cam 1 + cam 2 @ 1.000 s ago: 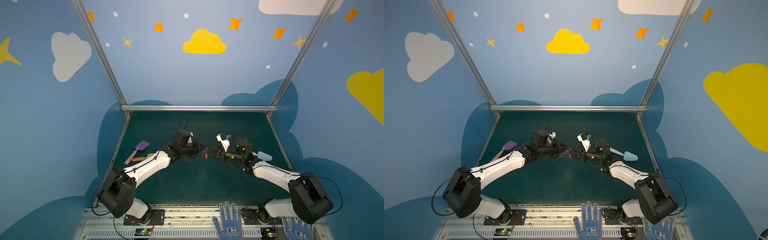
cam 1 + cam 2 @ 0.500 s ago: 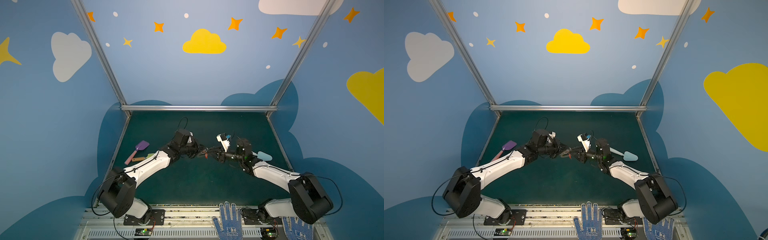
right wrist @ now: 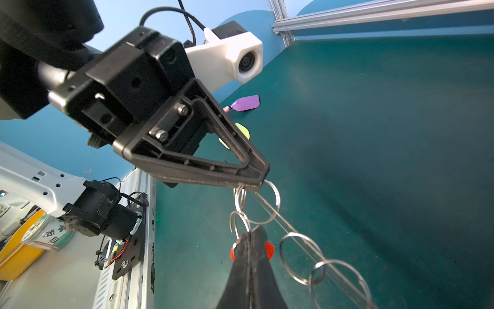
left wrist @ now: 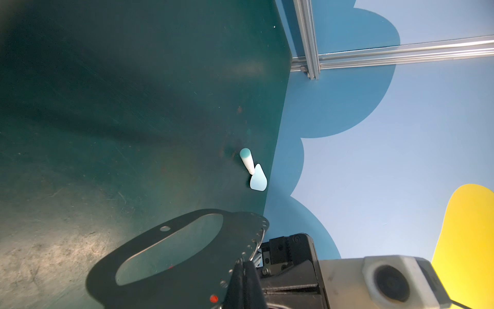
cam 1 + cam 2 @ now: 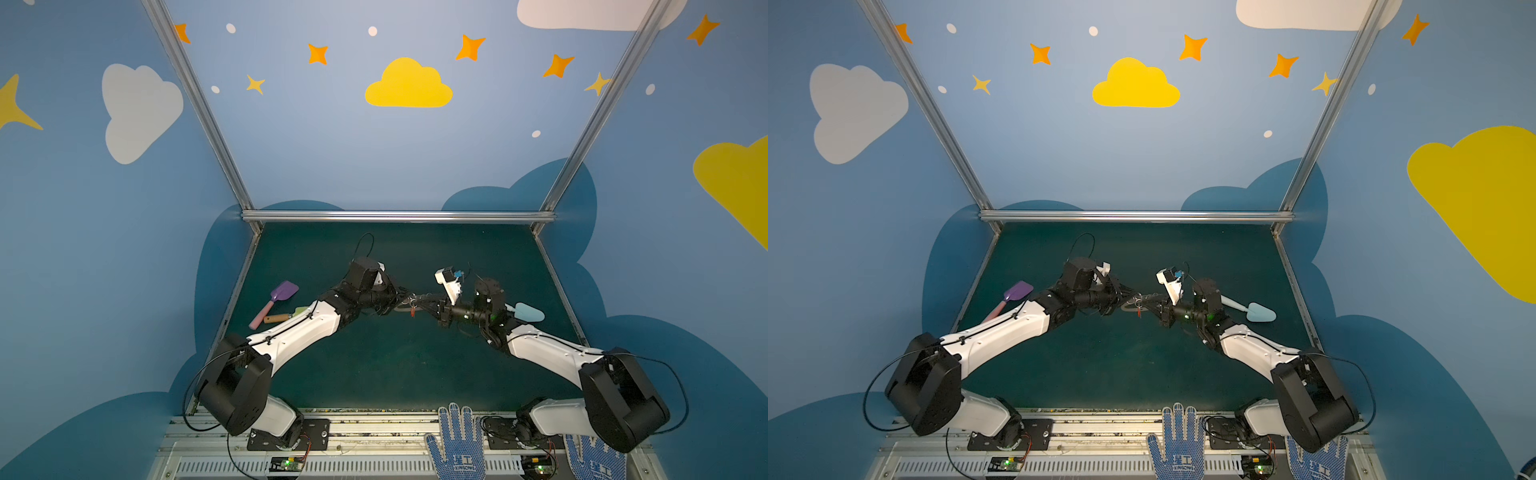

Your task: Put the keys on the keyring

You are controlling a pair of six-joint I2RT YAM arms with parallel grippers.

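Tools tip to tip over the table, keyring in my left, keys in my right.

My left tool (image 4: 242, 264) is clamped on the scalloped edge of the keyring (image 4: 235, 235), which it holds off the table (image 5: 395, 365). My right tool (image 3: 250, 235) is closed on the keys (image 3: 268, 250), pinching a small ring with the red tag just behind my fingertips. The keys hang just beside the keyring's edge, where larger rings (image 3: 298, 256) sit through the holes. Both arms reach inward from the near corners, forearms low, wrists meeting over the table's middle in both top views. A purple shovel (image 5: 282, 293) lies behind my left arm and a blue shovel (image 5: 528, 311) behind my right.
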